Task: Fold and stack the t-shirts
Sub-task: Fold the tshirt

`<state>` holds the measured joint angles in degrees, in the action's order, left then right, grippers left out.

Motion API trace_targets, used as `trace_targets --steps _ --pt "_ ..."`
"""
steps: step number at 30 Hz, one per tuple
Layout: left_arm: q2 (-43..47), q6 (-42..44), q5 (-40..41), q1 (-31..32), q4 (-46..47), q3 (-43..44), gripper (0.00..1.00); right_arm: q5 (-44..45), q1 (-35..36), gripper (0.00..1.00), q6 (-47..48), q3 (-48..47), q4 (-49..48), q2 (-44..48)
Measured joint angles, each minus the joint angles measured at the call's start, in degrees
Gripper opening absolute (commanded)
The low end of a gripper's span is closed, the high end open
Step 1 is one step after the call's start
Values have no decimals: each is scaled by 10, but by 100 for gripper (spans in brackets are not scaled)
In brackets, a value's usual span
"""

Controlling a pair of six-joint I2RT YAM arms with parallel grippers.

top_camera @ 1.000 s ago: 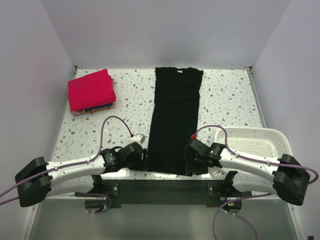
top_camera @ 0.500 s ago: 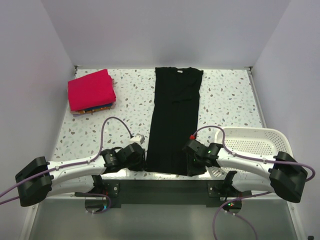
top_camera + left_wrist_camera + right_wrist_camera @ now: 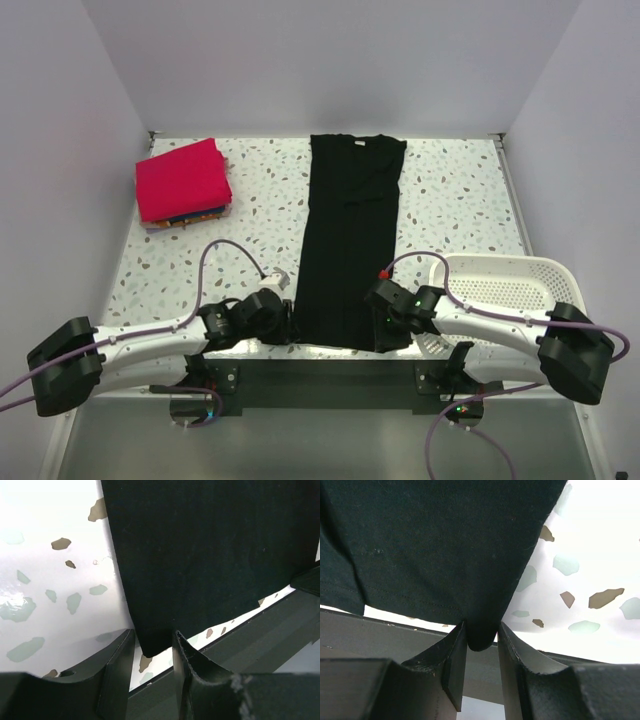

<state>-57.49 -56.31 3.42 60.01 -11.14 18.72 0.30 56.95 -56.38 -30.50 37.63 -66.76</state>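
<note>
Pinching the long, narrow-folded black cloth t-shirt at its hem, along the near edge of the speckled white table, with the left gripper still closing on the left corner and the right gripper on the right corner.

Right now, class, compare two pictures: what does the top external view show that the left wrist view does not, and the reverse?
Top external only: the pinkish-red folded t-shirt and the white basket. Left wrist only: a close look at the left gripper closing on the near corner of the black t-shirt. Both: the black t-shirt and the speckled table.
</note>
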Motion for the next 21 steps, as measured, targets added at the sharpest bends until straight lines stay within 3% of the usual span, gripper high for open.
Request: trace_targets --steps 3,6,8,21 --pt "0 -4 -2 0 4 -5 25 0 0 25 1 0 0 0" --pt "0 -12 -2 0 2 -8 11 0 0 5 3 0 -1 -2" --pt "-1 -15 -2 0 -2 -9 0 -1 1 0 1 0 -6 -3" --pt "6 -16 3 0 -34 16 0 20 2 0 9 -45 35 28"
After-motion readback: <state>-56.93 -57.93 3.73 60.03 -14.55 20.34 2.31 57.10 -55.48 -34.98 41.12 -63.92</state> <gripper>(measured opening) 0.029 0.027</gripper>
